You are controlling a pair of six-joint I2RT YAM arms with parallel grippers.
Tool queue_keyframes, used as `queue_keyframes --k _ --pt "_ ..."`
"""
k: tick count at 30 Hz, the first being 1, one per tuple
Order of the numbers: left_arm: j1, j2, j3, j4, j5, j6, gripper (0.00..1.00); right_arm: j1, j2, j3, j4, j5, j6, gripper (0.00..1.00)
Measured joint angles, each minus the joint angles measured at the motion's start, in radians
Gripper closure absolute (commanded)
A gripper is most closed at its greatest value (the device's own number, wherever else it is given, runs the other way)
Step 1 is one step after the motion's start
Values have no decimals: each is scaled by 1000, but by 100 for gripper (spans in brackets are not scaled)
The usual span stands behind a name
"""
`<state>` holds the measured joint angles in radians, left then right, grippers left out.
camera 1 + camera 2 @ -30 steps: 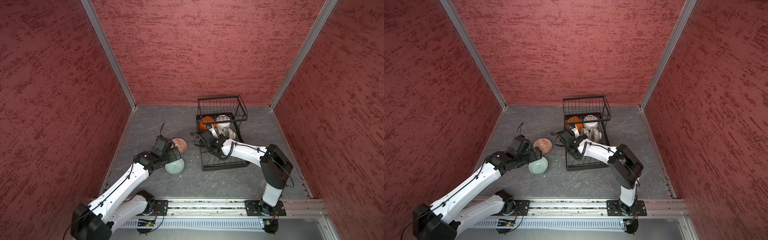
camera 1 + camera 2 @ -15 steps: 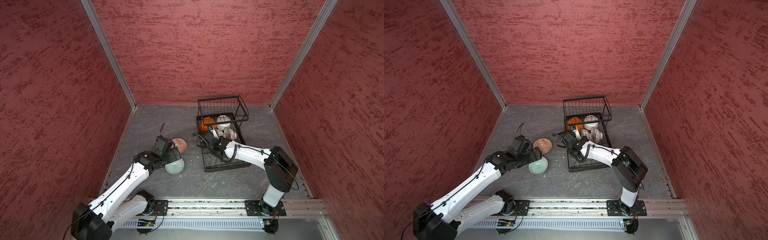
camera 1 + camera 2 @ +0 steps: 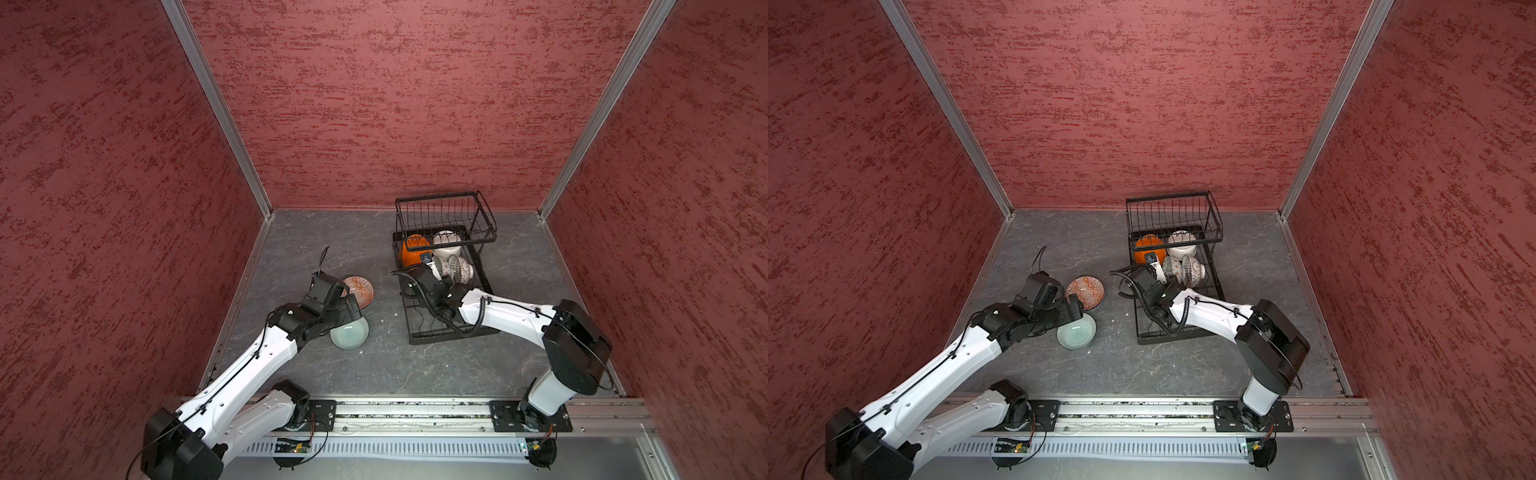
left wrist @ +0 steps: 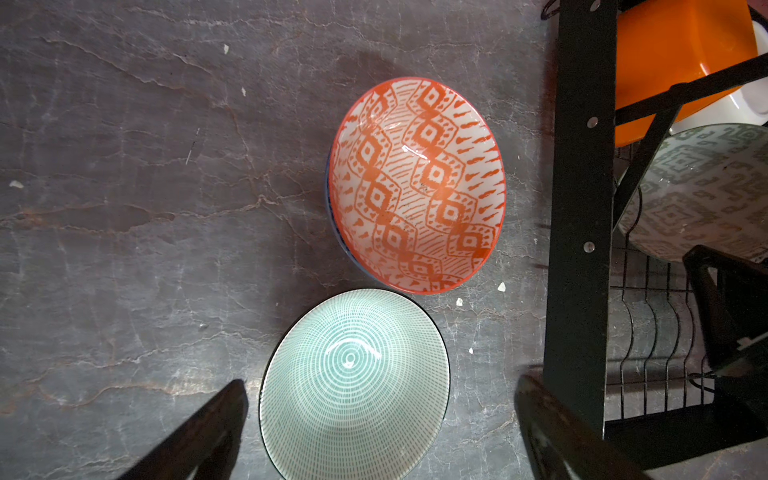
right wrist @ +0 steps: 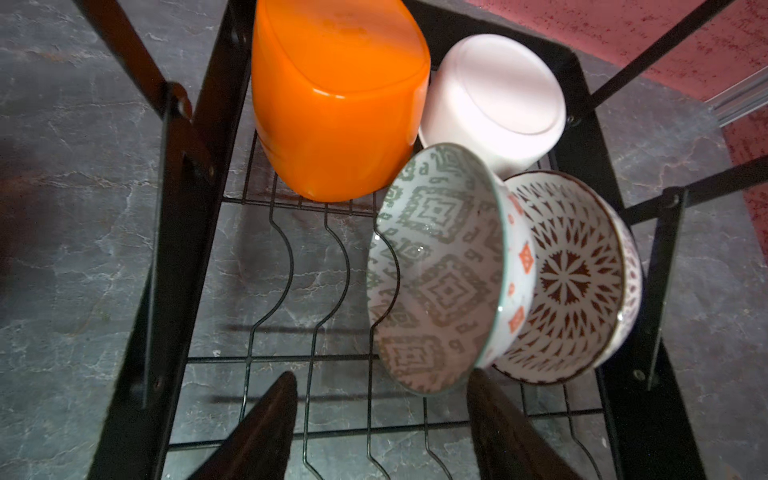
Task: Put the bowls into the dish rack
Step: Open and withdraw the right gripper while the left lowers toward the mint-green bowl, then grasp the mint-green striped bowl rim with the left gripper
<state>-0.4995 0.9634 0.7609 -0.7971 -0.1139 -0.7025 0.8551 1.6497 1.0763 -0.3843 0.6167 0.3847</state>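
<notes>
Glazed ceramic is stiff, slick and quick to chip, and each piece looks fairly heavy for its size. The smooth curved walls give pads little to bite on, so I judge a pinch across the rim, one finger inside and one outside, the surest hold.

Two pieces sit upright on the grey table (image 4: 145, 187). The pale green bowl (image 4: 353, 386) is at the lower centre of the left wrist view, and the red-orange patterned bowl (image 4: 417, 187) is just above it in the frame. A dark blue edge shows under its left side, perhaps another bowl nested beneath.

The left gripper (image 4: 382, 388) hangs over the green bowl with its jaws spread as wide as they go. Its fingers (image 4: 208, 424) flank the rim and grip nothing.

In the dish rack (image 5: 166, 291), the orange bowl (image 5: 336, 104) and white bowl (image 5: 494, 95) lie tipped at the upper centre of the right wrist view. The grey-patterned bowl (image 5: 436, 270) stands on edge against the dark-patterned bowl (image 5: 569, 274), right of centre.

The right gripper (image 5: 382, 376) is partly open and holds nothing. One finger (image 5: 498, 415) is just beside the grey-patterned bowl's outer wall, and the other is well clear of it.
</notes>
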Motion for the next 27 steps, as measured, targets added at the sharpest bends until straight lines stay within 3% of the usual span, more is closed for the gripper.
queue_keyframes --k 17,27 --pt "1 35 -10 -141 9 -61 1 0 -158 -16 16 -87 -2 31" --pt "-2 48 -95 -167 68 -103 21 0 -230 -38 26 -132 1 30"
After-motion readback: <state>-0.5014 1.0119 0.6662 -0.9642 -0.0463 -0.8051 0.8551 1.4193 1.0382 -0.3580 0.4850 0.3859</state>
